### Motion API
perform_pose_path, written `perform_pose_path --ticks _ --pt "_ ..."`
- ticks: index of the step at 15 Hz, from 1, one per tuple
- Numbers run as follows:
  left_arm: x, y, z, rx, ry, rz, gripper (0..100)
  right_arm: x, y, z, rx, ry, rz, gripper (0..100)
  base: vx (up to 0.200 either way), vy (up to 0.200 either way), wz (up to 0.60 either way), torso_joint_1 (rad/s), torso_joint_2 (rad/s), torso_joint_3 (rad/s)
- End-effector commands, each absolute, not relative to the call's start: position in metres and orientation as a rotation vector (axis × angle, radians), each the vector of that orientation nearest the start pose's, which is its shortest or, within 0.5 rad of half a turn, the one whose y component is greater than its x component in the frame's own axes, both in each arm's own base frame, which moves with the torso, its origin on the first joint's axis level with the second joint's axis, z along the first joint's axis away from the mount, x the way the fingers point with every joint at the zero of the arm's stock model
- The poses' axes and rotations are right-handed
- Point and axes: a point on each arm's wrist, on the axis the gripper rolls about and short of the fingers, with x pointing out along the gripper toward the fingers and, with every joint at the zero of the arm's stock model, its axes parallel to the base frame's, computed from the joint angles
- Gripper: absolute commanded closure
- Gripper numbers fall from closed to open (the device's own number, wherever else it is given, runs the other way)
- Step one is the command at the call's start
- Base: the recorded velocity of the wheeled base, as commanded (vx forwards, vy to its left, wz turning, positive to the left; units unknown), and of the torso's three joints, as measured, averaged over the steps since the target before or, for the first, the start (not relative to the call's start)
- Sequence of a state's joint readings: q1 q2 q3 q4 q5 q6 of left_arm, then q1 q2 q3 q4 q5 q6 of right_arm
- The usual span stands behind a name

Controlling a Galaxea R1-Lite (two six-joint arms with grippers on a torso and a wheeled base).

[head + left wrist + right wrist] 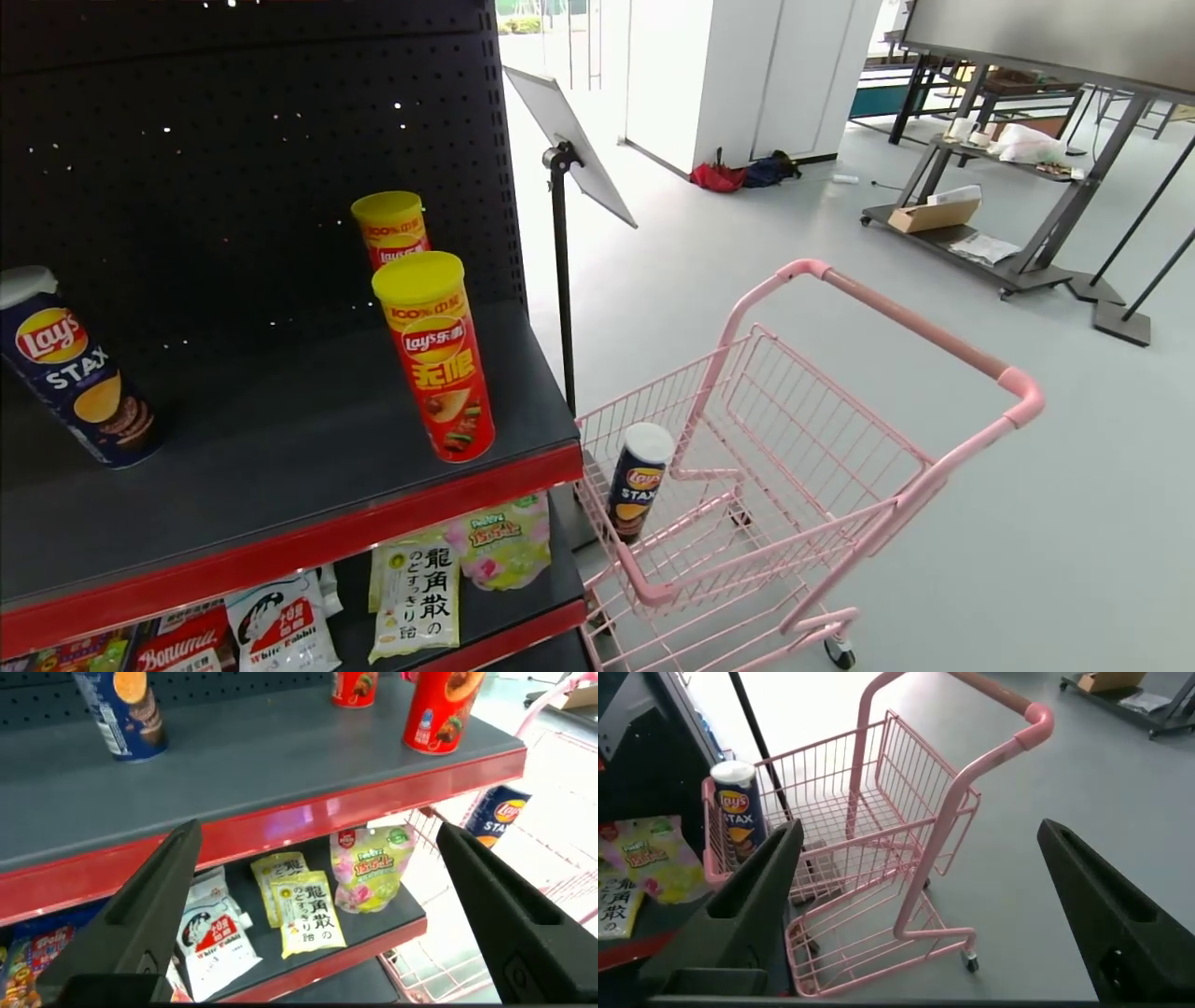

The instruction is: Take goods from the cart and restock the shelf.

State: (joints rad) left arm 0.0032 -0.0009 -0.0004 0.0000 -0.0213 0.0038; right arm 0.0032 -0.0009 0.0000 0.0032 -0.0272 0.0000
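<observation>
**mik:** Head cam first. The pink cart (910, 324) has one blue can (635, 490) standing upright in its front corner, right by the shelf (280, 448). The top board already carries two red cans (434, 359) and a second blue tube (79, 373). So I reckon there's one item left to move.

**jo:** Left wrist cam: the left claw (318, 831) is spread wide and holding nothing. The shelf's red lip is straight ahead between its fingers, with the snack bags (304, 901) below that. The cart's can peeks out beyond one finger, cropped. The cans on the board are cut off partway up too.

**mik:** Right wrist cam: the right claw (920, 826) is gaping as well, empty, short of the cart. The can sits out past one fingertip, not centred between the two.

**jo:** That's my worry. Reach in like that and a finger clips the lid or snags the wire wall. Then the tall tube tips, or the cart rolls off on its wheels. On the shelf, the front red can stands near the edge, so it's easy to knock.

**mik:** Also, the can's base is behind wire, and there's something dark under the basket I can't make out.
</observation>
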Motion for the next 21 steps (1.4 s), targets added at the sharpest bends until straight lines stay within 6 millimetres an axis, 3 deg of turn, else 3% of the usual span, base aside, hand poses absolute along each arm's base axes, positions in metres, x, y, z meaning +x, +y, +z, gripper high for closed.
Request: perform_pose_path --ticks 1,21 --pt "-0.0228 -0.0006 0.0755 0.005 0.000 -0.017 0 -0.0228 -0.0007 0.0752 0.000 0.003 -0.025 0 0.000 0.000 0.00 -0.134 0.34 0.183" --pt "-0.0228 -0.0006 0.0755 0.005 0.000 -0.018 0 -0.0228 -0.0007 0.0752 0.000 0.003 -0.025 0 0.000 0.000 0.00 -0.153 0.40 0.247"
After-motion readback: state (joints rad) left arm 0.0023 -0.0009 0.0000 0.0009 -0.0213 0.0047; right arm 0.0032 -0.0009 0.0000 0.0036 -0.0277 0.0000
